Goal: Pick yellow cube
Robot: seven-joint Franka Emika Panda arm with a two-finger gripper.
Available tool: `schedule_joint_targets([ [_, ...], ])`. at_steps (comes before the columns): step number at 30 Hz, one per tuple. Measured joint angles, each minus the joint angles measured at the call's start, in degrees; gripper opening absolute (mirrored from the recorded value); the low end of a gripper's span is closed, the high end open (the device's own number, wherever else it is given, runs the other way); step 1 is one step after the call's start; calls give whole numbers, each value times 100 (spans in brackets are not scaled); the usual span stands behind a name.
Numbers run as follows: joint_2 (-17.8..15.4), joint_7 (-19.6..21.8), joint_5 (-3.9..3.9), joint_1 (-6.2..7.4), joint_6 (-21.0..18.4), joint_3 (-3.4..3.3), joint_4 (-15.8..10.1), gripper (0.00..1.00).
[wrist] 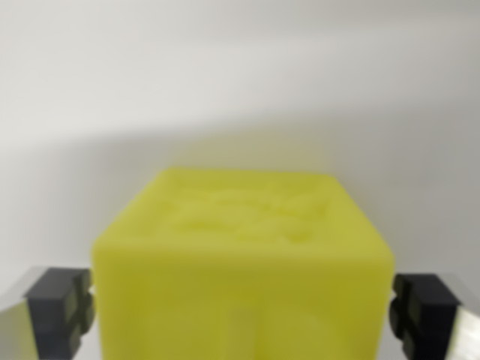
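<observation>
Right, I have the yellow cube filling the lower centre of the frame, blurred from closeness, sitting on the pale table that takes up the whole upper half. My pincer is spread, one dark pad at the lower left and the other at the lower right, each just beside a cube face; whether either touches I cannot tell. To do this well, I judge I should close evenly so both pads meet the sides together, squarely and low enough, before lifting straight. I count one cube and two pads.
</observation>
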Motion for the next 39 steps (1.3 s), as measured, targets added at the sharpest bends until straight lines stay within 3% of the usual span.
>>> schedule_joint_targets([
  [8,67,13,-5,-4,42,1,25,100],
  [9,67,14,-5,-4,42,2,26,0],
  [39,-785,-37,64,3,-579,4,-203,0],
])
